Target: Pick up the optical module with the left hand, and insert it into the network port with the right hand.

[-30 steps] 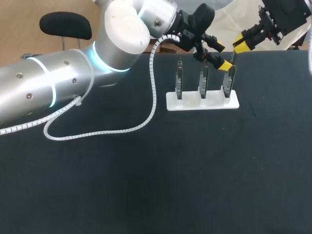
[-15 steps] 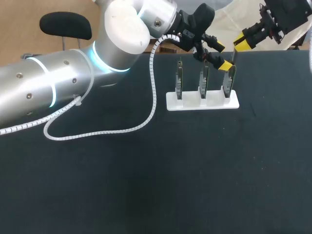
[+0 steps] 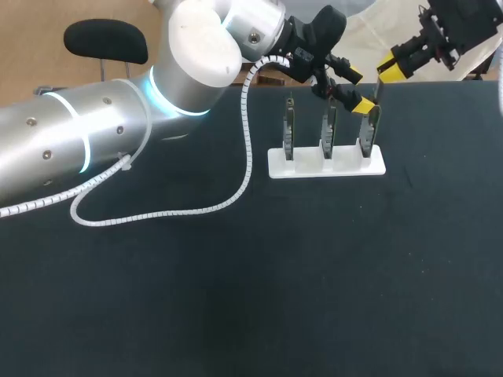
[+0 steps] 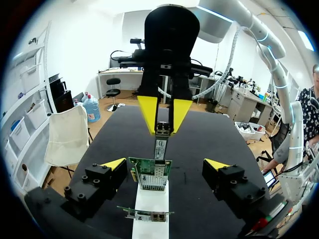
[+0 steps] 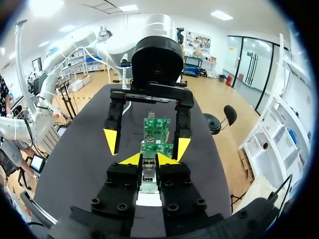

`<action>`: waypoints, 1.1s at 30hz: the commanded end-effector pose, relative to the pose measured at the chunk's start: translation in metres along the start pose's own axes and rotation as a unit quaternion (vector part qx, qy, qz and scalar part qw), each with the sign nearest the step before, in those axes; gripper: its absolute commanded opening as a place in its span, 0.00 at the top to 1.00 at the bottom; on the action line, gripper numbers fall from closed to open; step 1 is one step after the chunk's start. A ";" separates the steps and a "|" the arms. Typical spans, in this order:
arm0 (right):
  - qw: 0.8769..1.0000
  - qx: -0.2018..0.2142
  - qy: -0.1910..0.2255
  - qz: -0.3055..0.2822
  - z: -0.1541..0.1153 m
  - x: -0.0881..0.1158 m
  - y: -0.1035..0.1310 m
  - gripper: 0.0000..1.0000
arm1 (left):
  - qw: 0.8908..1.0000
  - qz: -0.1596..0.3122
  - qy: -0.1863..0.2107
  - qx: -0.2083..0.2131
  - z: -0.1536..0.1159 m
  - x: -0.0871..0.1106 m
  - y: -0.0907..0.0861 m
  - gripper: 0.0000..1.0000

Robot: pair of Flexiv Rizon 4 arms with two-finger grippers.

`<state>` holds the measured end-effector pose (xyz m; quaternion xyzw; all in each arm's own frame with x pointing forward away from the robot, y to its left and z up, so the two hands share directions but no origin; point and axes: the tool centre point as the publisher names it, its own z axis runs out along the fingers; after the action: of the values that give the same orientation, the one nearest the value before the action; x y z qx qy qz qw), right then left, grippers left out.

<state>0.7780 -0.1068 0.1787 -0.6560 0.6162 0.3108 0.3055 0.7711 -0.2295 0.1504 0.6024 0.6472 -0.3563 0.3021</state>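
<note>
A white holder (image 3: pixel 326 165) stands near the desk's (image 3: pixel 314 298) far edge, right of the middle, with three cards (image 3: pixel 289 126) upright in a row on it. The right end effector (image 3: pixel 390 70) hangs above the right end of that row, closed on the module (image 3: pixel 376 93). The module points straight down at the right card (image 3: pixel 369 133). The left end effector (image 3: pixel 357 89) sits just beside it, over the gap between the middle card and the right card. It is spread wide and holds nothing.

The head view shows both yellow tips of the right end effector, and the module is a thin dark sliver there. The left wrist view shows both of that end effector's fingers (image 4: pixel 148 115) pinching the module's metal head from two sides. The slim body reaches down to the green card's upper edge. Whether it has entered a port I cannot tell.

In the right wrist view that end effector's own tips are nearly together, with the module's end between them and most of its body hidden. Ahead, the left end effector's fingers stand either side of two cards seen face on.

The head view shows the white coiled cable (image 3: pixel 157 214), which trails from the left arm (image 3: pixel 94 133) across the desk's left half.
</note>
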 end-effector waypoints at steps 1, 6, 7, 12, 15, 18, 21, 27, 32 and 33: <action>1.000 0.002 0.003 -0.005 0.002 0.000 -0.002 1.00 | 1.000 -0.001 0.002 0.001 0.000 -0.001 0.001 0.00; 1.000 0.005 0.004 -0.001 0.002 0.002 -0.003 1.00 | 1.000 -0.001 0.002 0.001 0.000 -0.001 0.001 0.00; 1.000 0.007 0.003 0.000 0.002 0.002 -0.003 1.00 | 1.000 -0.001 0.002 0.001 0.000 -0.001 0.001 0.00; 1.000 0.007 0.001 0.004 0.004 0.003 -0.002 1.00 | 1.000 -0.001 0.002 0.001 0.000 -0.001 0.001 0.00; 1.000 0.005 0.001 0.005 0.004 0.003 0.000 1.00 | 1.000 -0.001 0.002 0.001 0.000 -0.001 0.001 0.00; 1.000 0.004 0.000 0.005 0.005 0.004 0.000 1.00 | 1.000 -0.001 0.002 0.001 0.000 -0.001 0.001 0.00; 1.000 0.002 0.000 0.006 0.005 0.004 0.001 1.00 | 1.000 -0.001 0.002 0.001 0.000 -0.001 0.001 0.00; 1.000 0.003 -0.002 0.002 0.004 0.001 0.002 1.00 | 1.000 -0.001 0.002 0.001 0.000 -0.001 0.001 0.00; 1.000 0.005 -0.001 0.000 0.002 0.000 0.001 1.00 | 1.000 -0.001 0.002 0.001 0.000 -0.001 0.001 0.00; 1.000 0.005 -0.001 0.000 0.002 0.000 0.001 1.00 | 1.000 -0.001 0.002 0.001 0.000 -0.001 0.001 0.00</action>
<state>0.7786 -0.1051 0.1770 -0.6543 0.6170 0.3096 0.3087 0.7711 -0.2295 0.1504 0.6024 0.6472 -0.3564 0.3021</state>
